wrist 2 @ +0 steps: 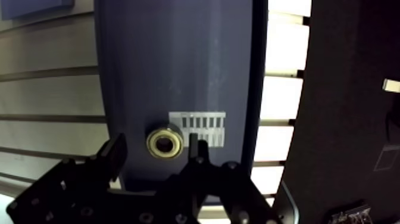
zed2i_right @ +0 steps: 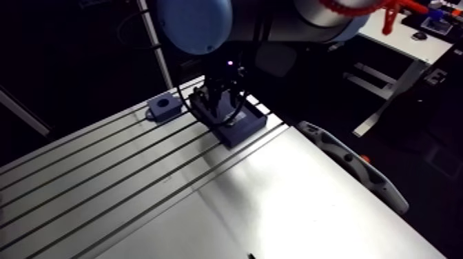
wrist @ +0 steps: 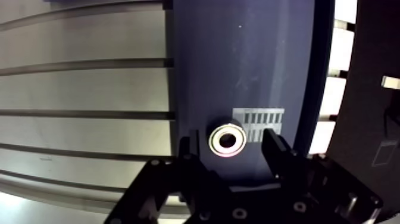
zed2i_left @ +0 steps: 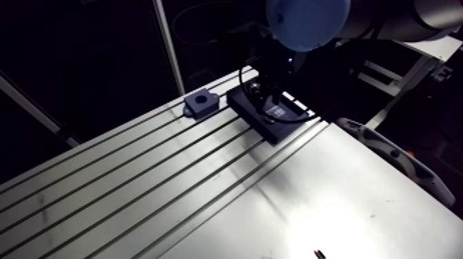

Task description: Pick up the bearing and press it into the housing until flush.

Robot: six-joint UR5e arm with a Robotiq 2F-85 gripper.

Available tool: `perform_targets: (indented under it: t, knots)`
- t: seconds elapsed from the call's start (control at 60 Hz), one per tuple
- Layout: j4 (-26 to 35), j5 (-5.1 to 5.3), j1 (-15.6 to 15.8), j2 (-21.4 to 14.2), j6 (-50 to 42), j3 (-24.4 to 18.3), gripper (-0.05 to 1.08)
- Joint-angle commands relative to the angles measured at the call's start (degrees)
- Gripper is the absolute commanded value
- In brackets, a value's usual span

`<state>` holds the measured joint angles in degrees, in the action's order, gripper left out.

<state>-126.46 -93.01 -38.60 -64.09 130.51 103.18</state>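
While the bearing (wrist: 227, 140) lies ungripped on the dark tray (wrist: 250, 65) and the housing (zed2i_left: 200, 102) waits beside it on the tabletop (zed2i_left: 207, 200), every step remains, with the arm reaching down and its open claw (wrist: 231, 140) straddling the bearing, holding nothing.

The bearing (wrist: 227, 140) is a bright silvery ring, perhaps faintly yellow-tinged, around a dark centre. The plate (wrist: 250, 65) under it is dark navy and carries a pale grey label (wrist: 262, 123) printed with barcode-like vertical stripes. The housing (zed2i_left: 200, 102) is a slate-blue block with a black round hole, the table (zed2i_left: 138, 186) silver-grey aluminium ruled with dark parallel slots, and the gripper (wrist: 232, 143) black
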Motion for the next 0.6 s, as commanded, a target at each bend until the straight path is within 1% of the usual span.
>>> perform_targets:
  t: [0.017, 0.333, 0.6]
  knots:
    - [-0.3, -0.11, -0.3, 0.2, 0.3, 0.7, 0.37]
    - [-1.4, -0.20, -0.3, 1.0, 0.3, 1.0, 0.37]
    - [-1.5, -0.20, -0.3, 1.2, 0.2, 1.1, 0.40]
